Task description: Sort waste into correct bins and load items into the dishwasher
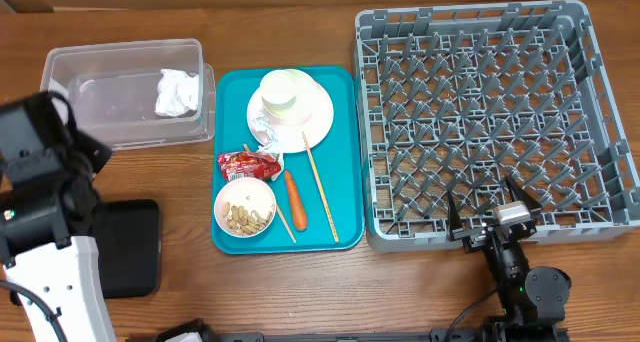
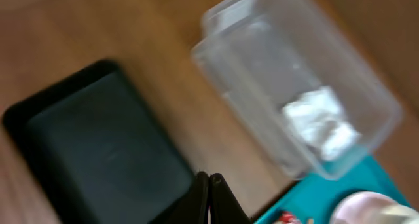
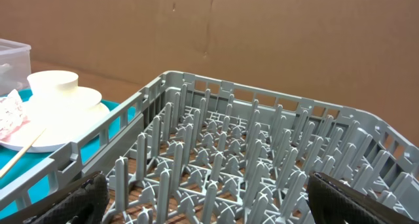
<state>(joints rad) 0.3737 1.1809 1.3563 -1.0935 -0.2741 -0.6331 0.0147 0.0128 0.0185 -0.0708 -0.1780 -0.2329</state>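
Note:
The clear tub [image 1: 125, 87] at the back left holds crumpled white paper [image 1: 177, 92]. The black tray [image 1: 130, 247] lies at the front left. On the teal serving tray [image 1: 345, 162] are the white plate [image 1: 315, 122] with the cup [image 1: 285, 90] upside down on it, more crumpled paper [image 1: 265, 134], the red wrapper [image 1: 250, 164], the bowl [image 1: 245, 210] with beige scraps, the carrot [image 1: 295, 200] and two chopsticks [image 1: 320, 192]. My left gripper [image 2: 209, 185] is shut and empty, above the table between black tray [image 2: 98, 145] and tub [image 2: 262, 73]. My right gripper [image 1: 488, 204] is wide open over the front edge of the dish rack [image 1: 490, 122].
The right wrist view looks across the rack's pegs [image 3: 216, 158] to the plate [image 3: 59, 116] and cup [image 3: 54, 85]. My left arm [image 1: 40, 182] stands over the table's left side and hides part of the black tray. A brown cardboard wall stands behind.

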